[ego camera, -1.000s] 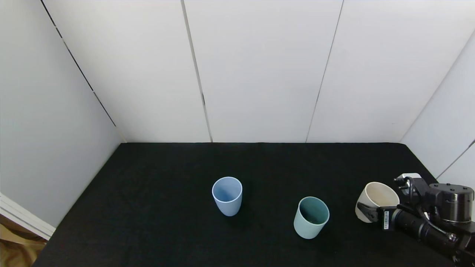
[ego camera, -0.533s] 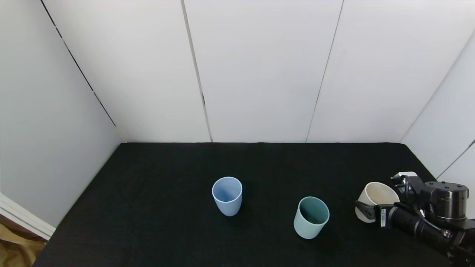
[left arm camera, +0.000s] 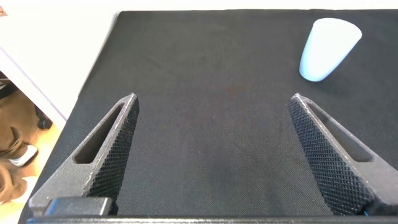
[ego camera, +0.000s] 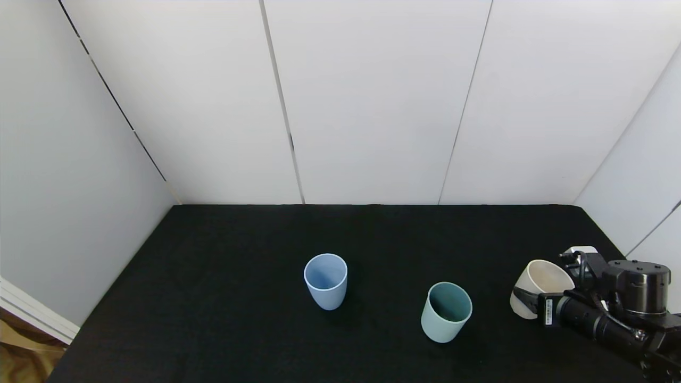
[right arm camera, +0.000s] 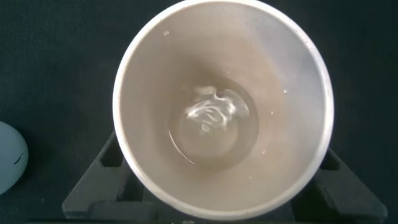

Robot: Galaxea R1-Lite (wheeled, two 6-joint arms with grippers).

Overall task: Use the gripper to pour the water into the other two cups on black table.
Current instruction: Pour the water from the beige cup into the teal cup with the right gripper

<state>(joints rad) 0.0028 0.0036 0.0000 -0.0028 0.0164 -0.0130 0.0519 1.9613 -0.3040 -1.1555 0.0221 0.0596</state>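
Observation:
My right gripper (ego camera: pixel 528 304) is shut on the cream-beige cup (ego camera: pixel 544 284) at the right edge of the black table (ego camera: pixel 223 319). The cup leans slightly. In the right wrist view the cup (right arm camera: pixel 273 81) fills the picture, and water (right arm camera: pixel 214 127) glints at its bottom. The gripper's (right arm camera: pixel 221 152) fingers (right arm camera: pixel 102 171) clasp it from both sides. The teal-green cup (ego camera: pixel 447 311) stands just left of the held cup. The light blue cup (ego camera: pixel 325 281) stands mid-table. My left gripper (left arm camera: pixel 212 98) is open and empty well above the table, with the light blue cup (left arm camera: pixel 328 40) farther off.
White wall panels (ego camera: pixel 372 101) close the table at the back and on both sides. The table's left edge (left arm camera: pixel 93 81) drops to a wooden floor. A small white-grey box (ego camera: pixel 581 250) sits on the right arm behind the cream cup.
The right gripper and the cream cup have shifted slightly, and the cup's rim now leans a little more. The two other cups have not moved.

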